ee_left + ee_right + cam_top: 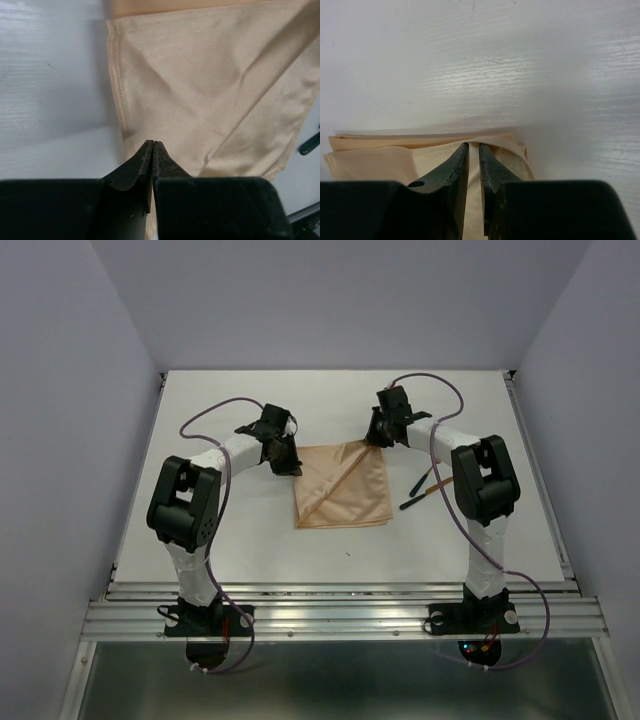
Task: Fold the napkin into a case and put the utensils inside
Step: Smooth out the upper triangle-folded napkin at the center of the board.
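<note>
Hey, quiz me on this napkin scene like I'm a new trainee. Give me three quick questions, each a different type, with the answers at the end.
1. True or false: the utensils already lie inside the napkin.
2. Where does the right gripper pinch the napkin? A) at its far right corner B) at its near right corner C) in the middle of its near edge
3. Fill in: the utensils lie on the table to the robot's ____ of the napkin.

Key: 1 false; 2 A; 3 right.
</note>
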Available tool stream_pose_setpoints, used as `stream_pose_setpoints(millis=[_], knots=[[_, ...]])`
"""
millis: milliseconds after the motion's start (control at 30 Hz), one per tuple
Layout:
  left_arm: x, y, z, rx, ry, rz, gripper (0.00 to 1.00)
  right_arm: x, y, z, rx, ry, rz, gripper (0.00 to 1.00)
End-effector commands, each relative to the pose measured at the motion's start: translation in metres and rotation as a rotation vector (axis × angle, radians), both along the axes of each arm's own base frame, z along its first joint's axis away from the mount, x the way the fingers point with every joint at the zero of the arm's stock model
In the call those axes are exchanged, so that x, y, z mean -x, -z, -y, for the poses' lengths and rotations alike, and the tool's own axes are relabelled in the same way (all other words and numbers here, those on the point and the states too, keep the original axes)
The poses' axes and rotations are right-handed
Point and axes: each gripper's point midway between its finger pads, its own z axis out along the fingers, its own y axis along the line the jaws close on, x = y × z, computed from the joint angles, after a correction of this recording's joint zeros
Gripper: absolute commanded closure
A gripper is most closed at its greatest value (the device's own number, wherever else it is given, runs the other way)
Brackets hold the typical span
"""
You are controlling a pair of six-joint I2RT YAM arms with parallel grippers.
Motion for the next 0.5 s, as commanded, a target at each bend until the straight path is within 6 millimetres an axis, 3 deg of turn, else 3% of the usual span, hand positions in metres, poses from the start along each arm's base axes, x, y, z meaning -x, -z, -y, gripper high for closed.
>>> stream_pose_setpoints(millis=[0,267,467], knots=[[-0.023,-0.008,-0.01,-0.039,-0.039,0.037,0.88,-0.015,-0.044,-0.001,-0.04,0.015,0.092,0.8],[-0.039,-0.025,-0.031,-0.047,-0.103,0.096,0.85,-0.007,-0.056,0.001,-0.048,0.007,0.105,0.8],[-0.057,-0.022,-0.033,-0.013,-0.103,0.107,0.69,0.0,-0.069,0.004,-0.049,0.0,0.126,0.71]])
